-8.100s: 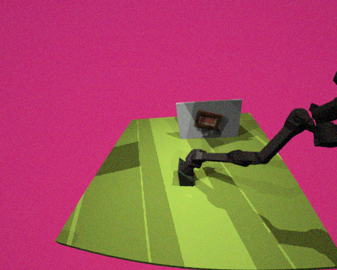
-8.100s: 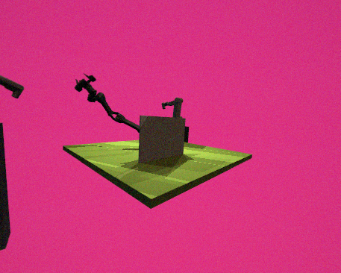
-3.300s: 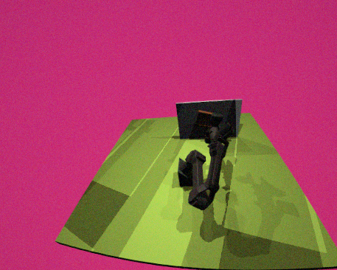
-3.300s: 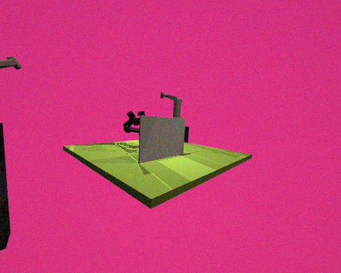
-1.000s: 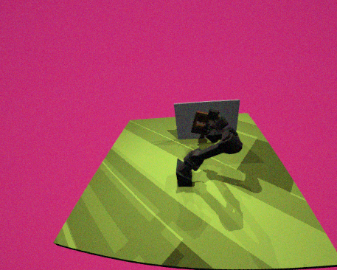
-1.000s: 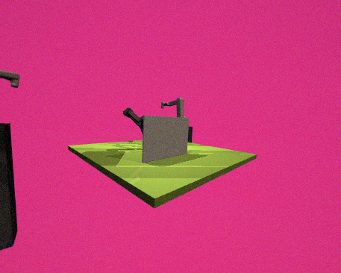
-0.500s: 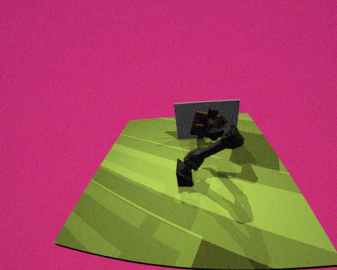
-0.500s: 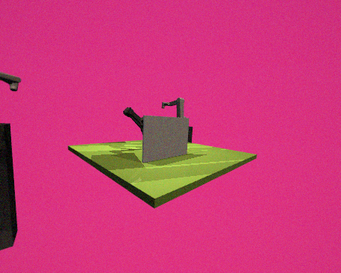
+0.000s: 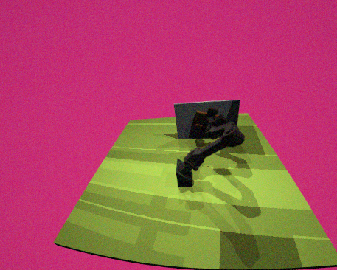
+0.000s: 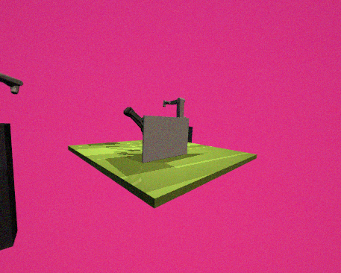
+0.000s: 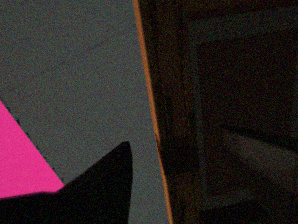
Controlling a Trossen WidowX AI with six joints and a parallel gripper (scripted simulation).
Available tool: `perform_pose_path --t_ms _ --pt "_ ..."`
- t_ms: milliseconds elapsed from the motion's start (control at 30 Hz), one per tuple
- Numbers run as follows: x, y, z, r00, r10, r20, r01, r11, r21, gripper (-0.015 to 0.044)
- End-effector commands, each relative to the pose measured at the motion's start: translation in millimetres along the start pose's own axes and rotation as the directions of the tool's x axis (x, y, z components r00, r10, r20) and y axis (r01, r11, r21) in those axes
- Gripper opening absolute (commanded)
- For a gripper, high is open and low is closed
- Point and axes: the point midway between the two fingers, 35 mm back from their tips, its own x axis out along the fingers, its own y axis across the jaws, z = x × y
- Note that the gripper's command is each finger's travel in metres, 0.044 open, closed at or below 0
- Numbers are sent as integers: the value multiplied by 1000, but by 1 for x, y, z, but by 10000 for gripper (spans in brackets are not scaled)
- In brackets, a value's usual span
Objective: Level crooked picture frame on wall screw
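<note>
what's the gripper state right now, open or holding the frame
gripper: open, fingers partway apart, not clamped on the picture frame

Robot test space: an arm (image 9: 213, 146) on a green-patterned platform (image 9: 136, 177) (image 10: 212, 158).

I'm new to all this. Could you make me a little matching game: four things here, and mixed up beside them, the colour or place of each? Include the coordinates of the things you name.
Things:
1. Tabletop (image 9: 136, 173) (image 10: 197, 168)
2. Upright wall panel (image 9: 183, 118) (image 10: 165, 138) (image 11: 75, 75)
3. Picture frame (image 9: 199, 119) (image 11: 172, 75)
4. Background around the table

Descriptions:
A. Plain pink
B. Brown, in front of the grey panel
C. Patchy green
D. Grey, standing on the table

Pairs: 1-C, 2-D, 3-B, 4-A
</note>
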Motion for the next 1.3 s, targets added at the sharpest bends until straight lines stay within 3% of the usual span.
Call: perform_pose_path --t_ms 0,867,1067,1267 --pt "0 1 1 1000 1 5 -1 1000 4 260" --pt "1 1 1 1000 1 5 -1 1000 4 260" --pt "1 1 1 1000 1 5 -1 1000 4 103" --pt "1 1 1 1000 1 5 -1 1000 4 62"
